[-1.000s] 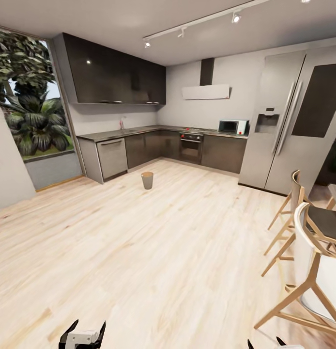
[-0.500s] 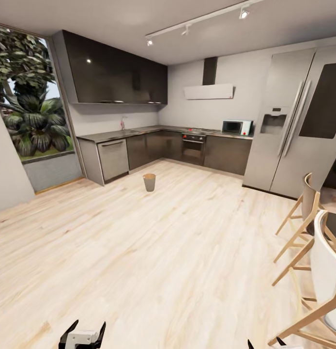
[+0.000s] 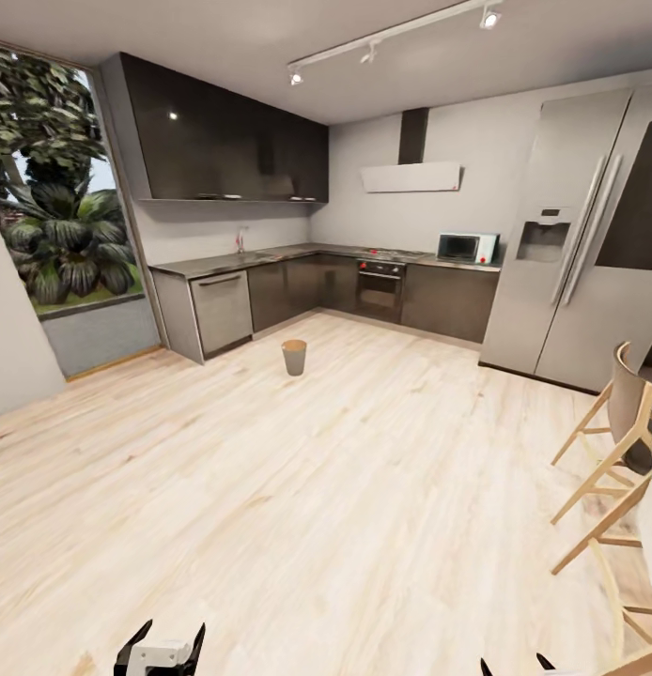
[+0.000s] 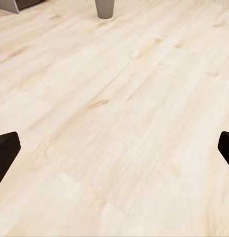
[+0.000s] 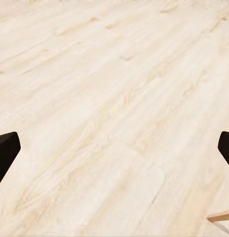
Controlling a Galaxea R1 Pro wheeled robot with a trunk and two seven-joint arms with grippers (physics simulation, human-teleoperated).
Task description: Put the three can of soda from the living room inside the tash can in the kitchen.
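At the bottom edge of the head view, left of centre, the left gripper [image 3: 163, 648] shows two black fingertips spread apart with nothing between them. The right gripper [image 3: 519, 667] shows as mere dark tips at the bottom edge right of centre; in the right wrist view its fingers [image 5: 5, 150] sit at opposite sides of the frame, wide apart and empty.

A light wood floor [image 3: 298, 507] fills the lower half of the head view. At the right edge stand wooden bar stools [image 3: 617, 451]. Left of centre in the middle of the frame, the tash can [image 3: 294, 357] stands upright on the floor, well apart from both grippers and near the cabinets; its inside looks brown, though it is small here.

Behind it the dark grey kitchen cabinets [image 3: 270, 291] run under a steel counter [image 3: 223, 260], with a black oven [image 3: 377, 289], a microwave [image 3: 465, 247] and a silver refrigerator [image 3: 575, 244] at the right. A window with palms [image 3: 54, 207] fills the upper left.
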